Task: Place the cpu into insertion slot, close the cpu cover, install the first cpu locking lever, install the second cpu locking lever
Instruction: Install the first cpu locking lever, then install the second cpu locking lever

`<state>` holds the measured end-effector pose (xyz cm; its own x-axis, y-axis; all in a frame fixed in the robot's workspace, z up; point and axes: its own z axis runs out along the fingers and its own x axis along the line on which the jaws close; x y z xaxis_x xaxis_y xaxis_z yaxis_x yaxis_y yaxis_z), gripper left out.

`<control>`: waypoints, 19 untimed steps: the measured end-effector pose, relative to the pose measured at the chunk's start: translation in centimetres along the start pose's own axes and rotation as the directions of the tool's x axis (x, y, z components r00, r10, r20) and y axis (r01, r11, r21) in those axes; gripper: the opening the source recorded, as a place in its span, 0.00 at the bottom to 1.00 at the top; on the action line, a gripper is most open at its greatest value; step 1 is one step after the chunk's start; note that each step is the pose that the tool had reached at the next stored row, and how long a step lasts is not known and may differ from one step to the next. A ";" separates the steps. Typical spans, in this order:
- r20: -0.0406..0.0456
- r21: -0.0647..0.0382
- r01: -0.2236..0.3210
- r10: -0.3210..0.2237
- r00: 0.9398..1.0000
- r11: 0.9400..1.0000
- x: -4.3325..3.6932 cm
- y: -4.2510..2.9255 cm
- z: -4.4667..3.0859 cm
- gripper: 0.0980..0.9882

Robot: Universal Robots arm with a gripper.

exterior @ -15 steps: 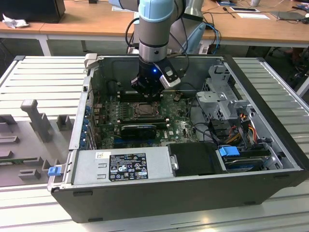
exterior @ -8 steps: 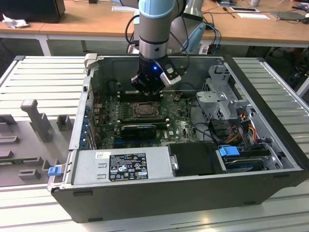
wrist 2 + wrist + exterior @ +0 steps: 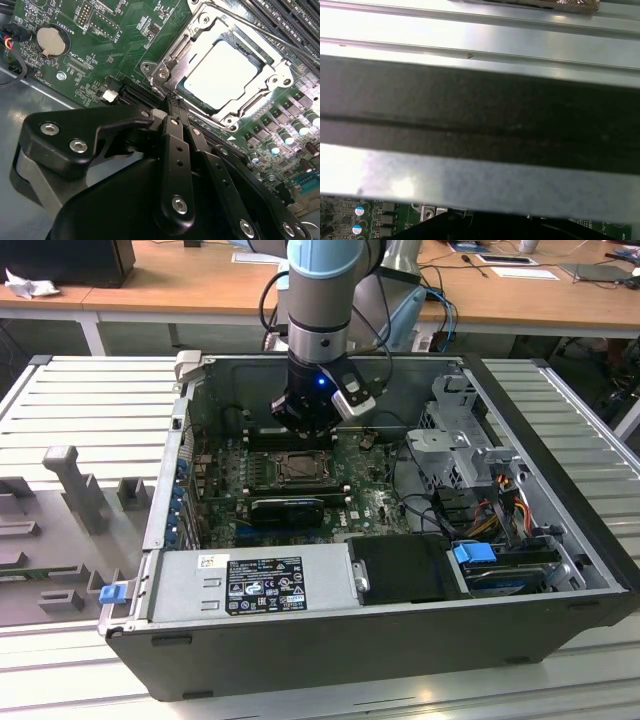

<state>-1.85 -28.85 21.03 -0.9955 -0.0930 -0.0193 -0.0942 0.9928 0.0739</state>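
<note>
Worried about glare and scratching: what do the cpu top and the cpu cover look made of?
The cpu top looks like smooth, pale metal, reflecting light strongly. The cpu cover seems stamped bare steel, shiny with bright edges. The claw fingers look matte black metal.

Arm: I am reaching straight down from above, my wrist pointing vertically in the exterior view.
Claw (image 3: 172, 107): I am holding my black fingers (image 3: 176, 145) pressed together, tips touching, nothing between them in the second wrist view.
Wrist: I am showing a blue light.
</note>
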 end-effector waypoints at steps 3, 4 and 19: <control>0.000 0.000 0.000 0.000 1.000 1.000 0.01 -0.05 -0.01 0.01; 0.000 0.000 0.000 0.000 1.000 1.000 0.01 -0.06 -0.01 0.01; 0.000 -0.002 0.000 0.000 1.000 1.000 0.04 -0.72 -2.00 0.01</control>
<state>-1.84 -29.72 22.96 -0.9955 -0.0930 -0.0195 -0.0943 0.9927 0.0757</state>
